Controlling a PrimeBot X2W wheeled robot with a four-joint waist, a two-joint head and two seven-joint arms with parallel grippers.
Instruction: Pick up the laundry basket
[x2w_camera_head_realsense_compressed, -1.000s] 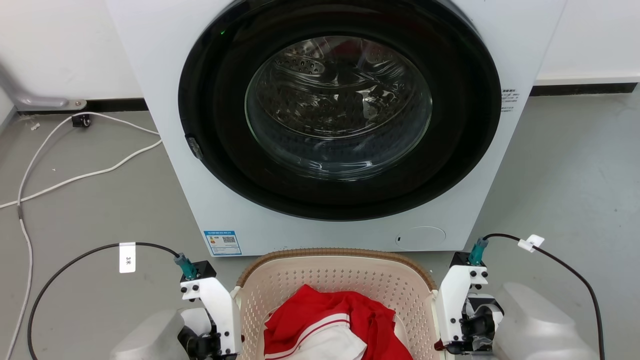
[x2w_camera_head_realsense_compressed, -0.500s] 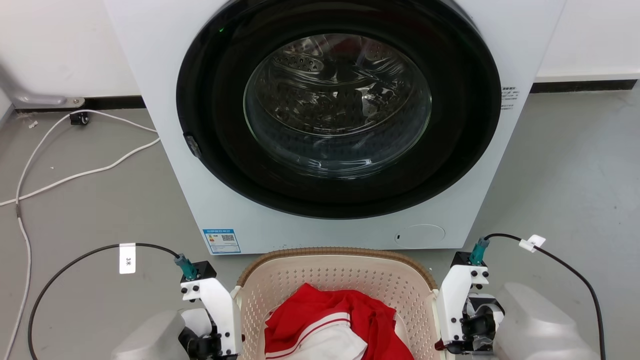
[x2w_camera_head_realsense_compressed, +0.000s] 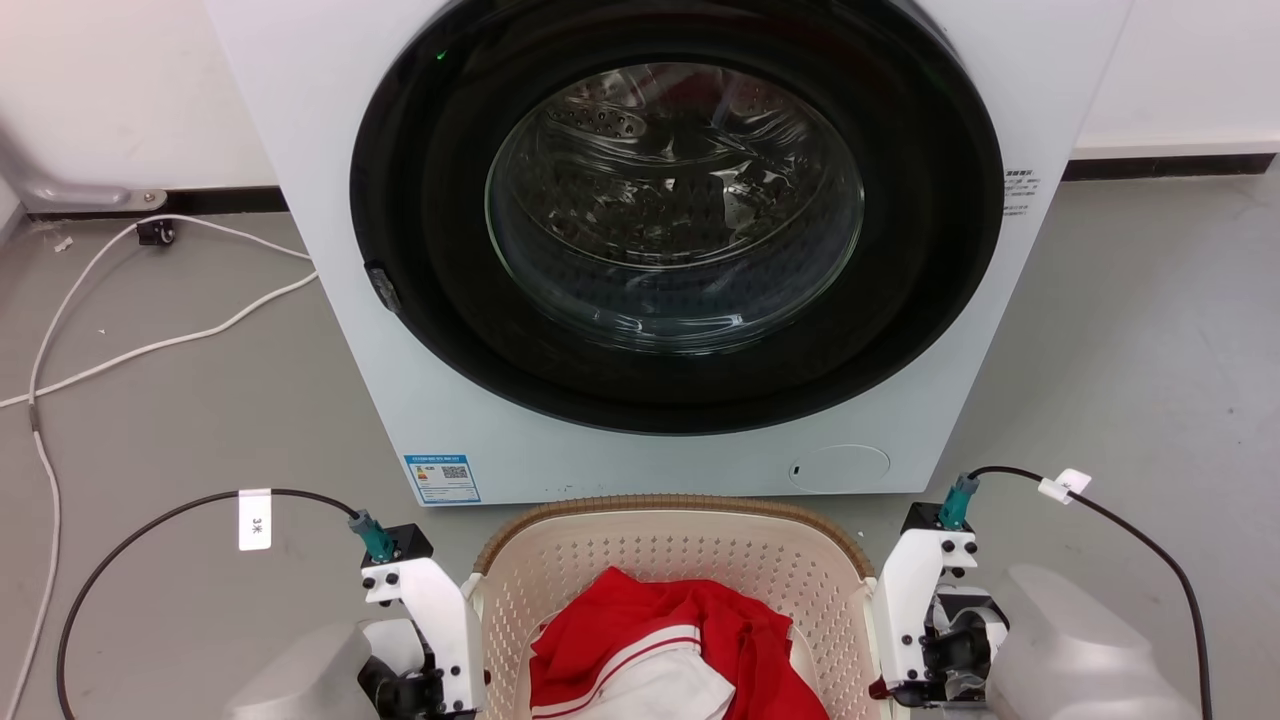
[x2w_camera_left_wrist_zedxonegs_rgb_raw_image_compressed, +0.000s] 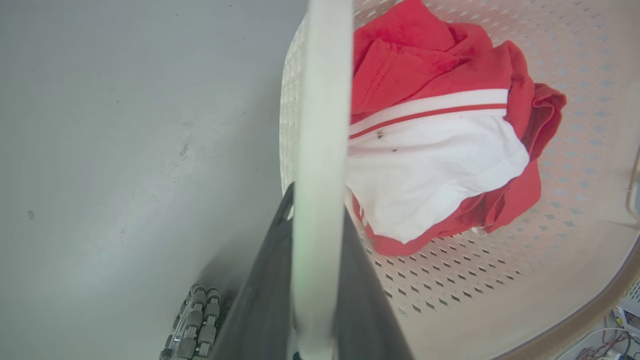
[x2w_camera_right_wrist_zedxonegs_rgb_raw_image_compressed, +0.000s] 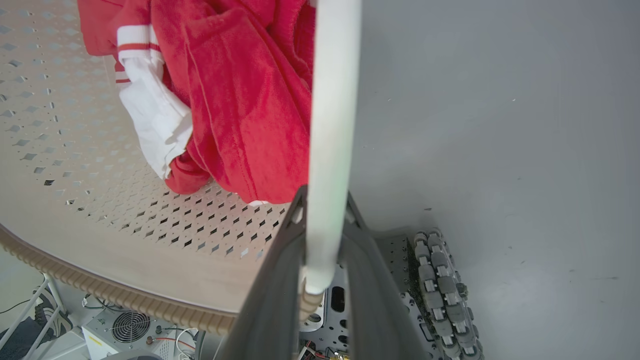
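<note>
Both handles (x2w_camera_left_wrist_zedxonegs_rgb_raw_image_compressed: 320, 125) clamped, laundry basket (x2w_camera_head_realsense_compressed: 660, 560) near washer (x2w_camera_head_realsense_compressed: 310, 120)

The head view's bottom edge cuts off the near half of the laundry basket (x2w_camera_head_realsense_compressed: 670, 548) and the red-and-white garment (x2w_camera_head_realsense_compressed: 650, 620) inside; its top edge cuts the washer (x2w_camera_head_realsense_compressed: 430, 420). The blue sticker (x2w_camera_head_realsense_compressed: 441, 478) is too small to read. A blurred white handle (x2w_camera_left_wrist_zedxonegs_rgb_raw_image_compressed: 322, 100) hides the gap in the left pincer (x2w_camera_left_wrist_zedxonegs_rgb_raw_image_compressed: 318, 202), another that in the right pincer (x2w_camera_right_wrist_zedxonegs_rgb_raw_image_compressed: 324, 200).

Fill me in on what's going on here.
The robot grips the laundry basket in front of the washer, one arm on each side. Its left gripper is shut on the left handle and its right gripper on the right handle. A red and white garment lies inside. Whether the basket has left the floor cannot be told.
</note>
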